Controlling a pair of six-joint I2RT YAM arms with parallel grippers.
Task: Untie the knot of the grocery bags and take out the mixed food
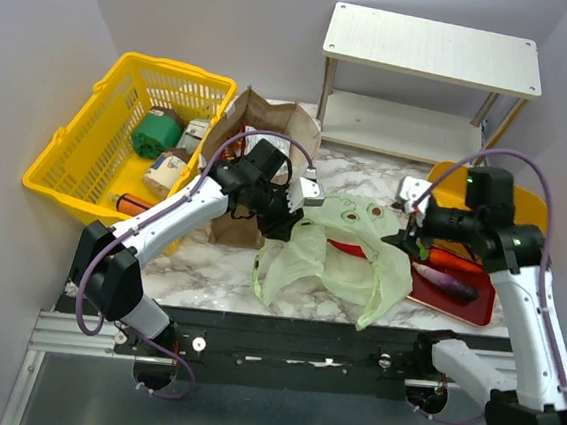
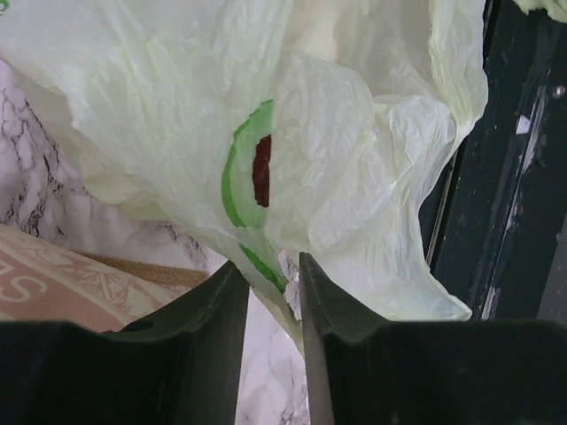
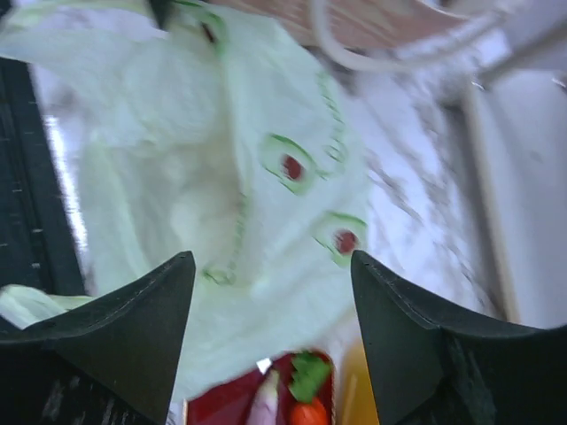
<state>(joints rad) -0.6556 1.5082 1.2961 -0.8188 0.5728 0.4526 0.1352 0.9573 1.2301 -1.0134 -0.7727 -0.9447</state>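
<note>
Left tool [image 2: 270, 262] pinching green bag [image 2: 345, 133]; right tool [image 3: 270, 258] spread; eggplant [image 1: 448, 280] on red tray [image 1: 467, 311]

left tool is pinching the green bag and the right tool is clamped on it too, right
Not quite. The left tool does pinch the green bag, but the right tool is open, gripping nothing, as the right wrist view shows.

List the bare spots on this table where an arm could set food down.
Bare table: a strip between the shelf and the plastic bag, and a near-left patch bordered by the paper bag, plastic bag and front edge. Both shelf boards are bare. Crowded: the right, where the red tray holds vegetables, and the basket side.
</note>
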